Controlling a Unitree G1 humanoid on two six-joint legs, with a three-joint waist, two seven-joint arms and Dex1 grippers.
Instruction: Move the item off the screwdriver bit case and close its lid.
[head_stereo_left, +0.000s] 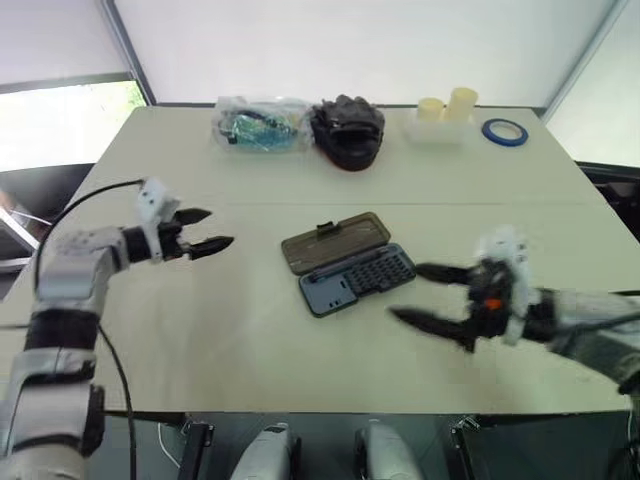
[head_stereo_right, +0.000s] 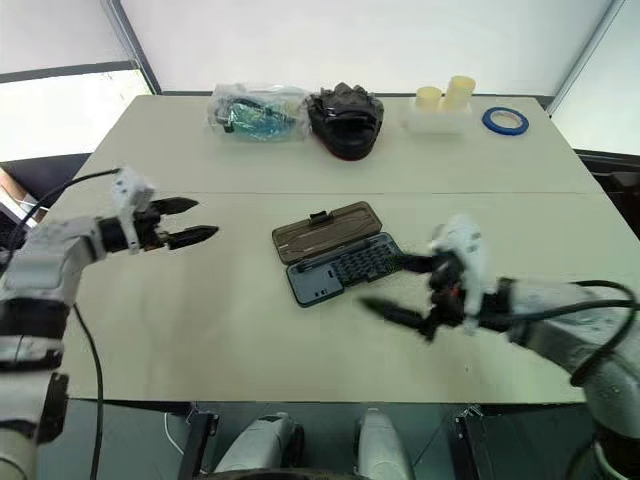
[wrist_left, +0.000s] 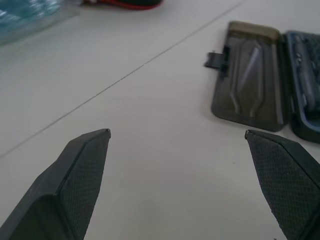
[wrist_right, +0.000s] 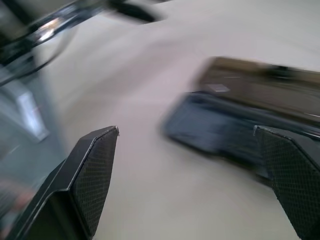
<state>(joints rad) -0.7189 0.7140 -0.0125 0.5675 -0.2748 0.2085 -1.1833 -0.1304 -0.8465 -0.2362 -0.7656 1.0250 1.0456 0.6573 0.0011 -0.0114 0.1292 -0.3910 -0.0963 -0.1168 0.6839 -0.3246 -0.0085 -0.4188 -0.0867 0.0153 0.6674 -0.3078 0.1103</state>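
The screwdriver bit case (head_stereo_left: 355, 280) lies open in the middle of the table, its dark blue-grey tray showing rows of bits. Its smoky-brown lid (head_stereo_left: 335, 242) lies flat on the table behind the tray, latch tab pointing away. Nothing rests on case or lid; the item is out of view. My left gripper (head_stereo_left: 218, 229) hovers open to the left of the case, aimed at it. My right gripper (head_stereo_left: 405, 293) hangs open just right of the case's front corner. In the left wrist view the lid (wrist_left: 248, 80) lies beyond the fingers. The right wrist view shows the case (wrist_right: 210, 130) blurred between the fingers.
Along the far edge stand a clear bag of teal items (head_stereo_left: 260, 125), a black pouch (head_stereo_left: 348, 130), cream cylinders in a white tray (head_stereo_left: 445, 110) and a blue tape roll (head_stereo_left: 505, 132). A seam crosses the beige table (head_stereo_left: 250, 340) behind the lid.
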